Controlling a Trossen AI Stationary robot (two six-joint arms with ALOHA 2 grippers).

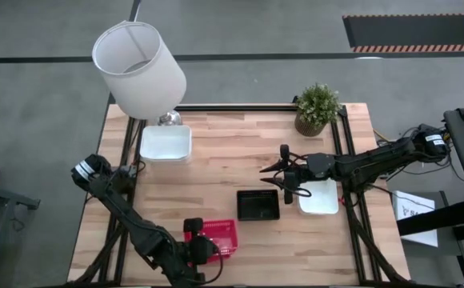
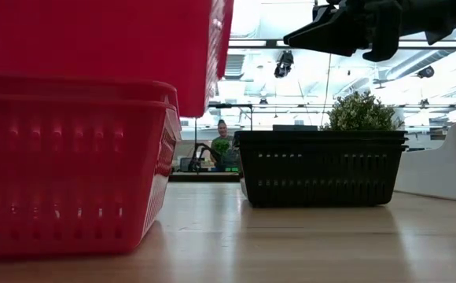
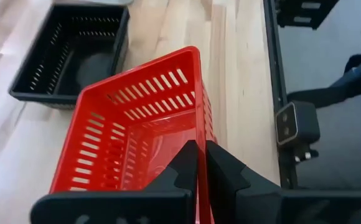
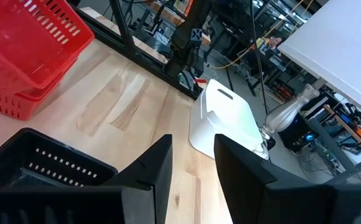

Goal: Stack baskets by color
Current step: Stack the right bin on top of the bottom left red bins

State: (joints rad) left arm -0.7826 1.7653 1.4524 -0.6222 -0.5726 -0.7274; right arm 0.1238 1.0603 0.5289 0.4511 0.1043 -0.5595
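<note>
One red basket (image 3: 131, 130) rim pinched in the closed left gripper (image 3: 200, 163), right gripper (image 4: 192, 163) open above bare table (image 1: 216, 152).

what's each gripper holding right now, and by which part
The left gripper pinches a red basket by its long side-wall rim. The right gripper is open and holds nothing.

Table (image 1: 216, 160): pale wood planks, visible grain, smooth satin finish, framed in black metal rails. Red baskets (image 3: 137, 124): glossy plastic, slotted walls. Black basket (image 1: 258, 206): matt plastic, perforated walls. White baskets (image 1: 166, 144): smooth, unperforated plastic. Lampshade (image 1: 140, 68): white, matt, cloth-like. Left gripper (image 3: 199, 168): fingers of matt black plastic, slightly textured.
</note>
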